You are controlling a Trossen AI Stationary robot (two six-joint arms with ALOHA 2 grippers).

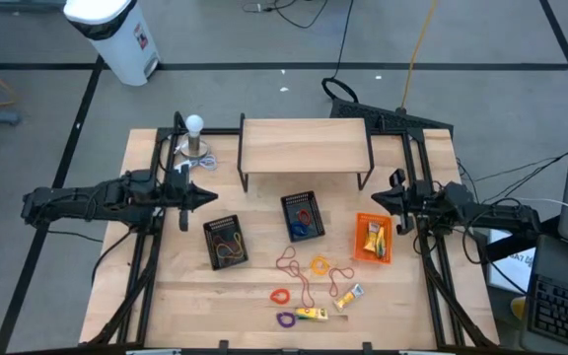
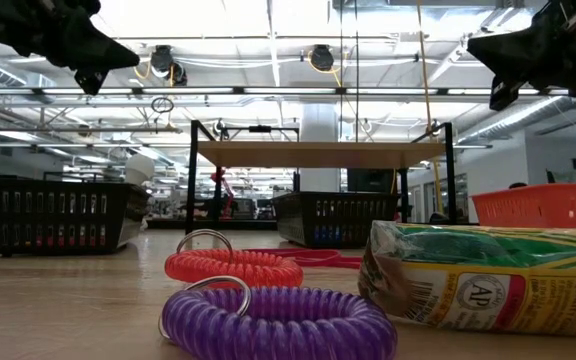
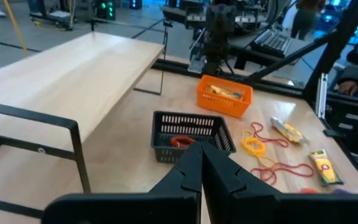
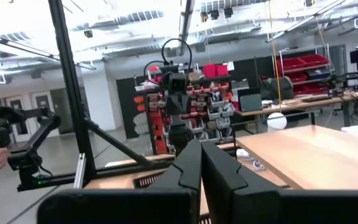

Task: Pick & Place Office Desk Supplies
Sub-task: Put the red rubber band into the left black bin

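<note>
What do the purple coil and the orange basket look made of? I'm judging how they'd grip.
The purple spiral coil loop looks like glossy, springy plastic, with highlights on its ridges. The orange mesh basket looks like rigid matte plastic, going by its moulded lattice wall.

Lab or workshop: exposed ceiling ducts [image 2: 318,57], red parts bins [image 4: 303,64], workbenches [image 4: 297,106].

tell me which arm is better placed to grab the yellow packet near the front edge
Right, probably. The yellow packet lies right of the table's middle, nearer the right gripper than the left gripper. Both are shut and raised at mid-table, so either must open first.
</note>
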